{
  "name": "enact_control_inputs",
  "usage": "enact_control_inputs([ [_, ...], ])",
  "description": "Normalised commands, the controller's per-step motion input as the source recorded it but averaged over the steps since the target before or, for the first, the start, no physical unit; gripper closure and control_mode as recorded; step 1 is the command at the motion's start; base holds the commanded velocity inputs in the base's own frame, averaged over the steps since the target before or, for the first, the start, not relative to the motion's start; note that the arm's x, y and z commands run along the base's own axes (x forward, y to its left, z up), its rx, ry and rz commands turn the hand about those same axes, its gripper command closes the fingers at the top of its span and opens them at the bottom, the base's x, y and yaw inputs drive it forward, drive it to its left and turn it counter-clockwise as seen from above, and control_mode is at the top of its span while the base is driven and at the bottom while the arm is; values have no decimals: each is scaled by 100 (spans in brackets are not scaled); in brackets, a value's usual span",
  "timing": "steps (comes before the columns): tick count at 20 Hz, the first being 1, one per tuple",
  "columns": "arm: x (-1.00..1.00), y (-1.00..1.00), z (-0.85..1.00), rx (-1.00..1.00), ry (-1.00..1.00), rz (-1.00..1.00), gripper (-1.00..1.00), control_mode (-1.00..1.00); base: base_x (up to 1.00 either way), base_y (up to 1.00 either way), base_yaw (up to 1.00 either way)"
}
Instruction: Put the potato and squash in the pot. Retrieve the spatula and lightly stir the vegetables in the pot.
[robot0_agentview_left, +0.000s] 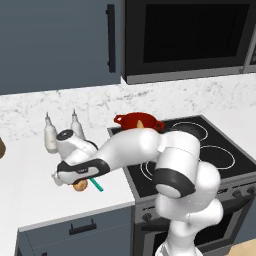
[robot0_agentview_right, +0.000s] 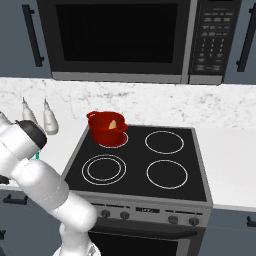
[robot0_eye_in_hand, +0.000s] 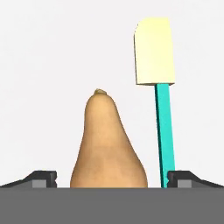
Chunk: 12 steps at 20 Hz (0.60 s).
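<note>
A tan pear-shaped squash (robot0_eye_in_hand: 107, 148) lies on the white counter with its neck pointing away from the hand. My gripper (robot0_eye_in_hand: 113, 178) is open, one finger tip on each side of the squash's wide body and apart from it. In the left base view the gripper (robot0_agentview_left: 77, 181) hovers low over the squash (robot0_agentview_left: 80, 186). The spatula (robot0_eye_in_hand: 164, 127), with a teal handle and a pale yellow blade, lies right beside the squash. The red pot (robot0_agentview_right: 106, 128) stands on the stove's back left burner with the tan potato (robot0_agentview_right: 114, 123) inside it.
Two white bottles (robot0_agentview_left: 50, 132) stand at the back of the counter (robot0_agentview_left: 30, 175), behind the hand. The black stove (robot0_agentview_left: 210, 150) is to the right, with a microwave (robot0_agentview_right: 120, 37) above it. The counter's front edge runs just below the squash.
</note>
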Motion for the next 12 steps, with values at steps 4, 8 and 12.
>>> enact_control_inputs([
  [4,10,11,-32,-2,2,0,-100,-100,0,0,0],
  [8,1,2,-29,-3,0,-1,-100,-100,0,0,0],
  [12,-3,0,-19,-3,0,-3,100,-100,0,0,0],
])
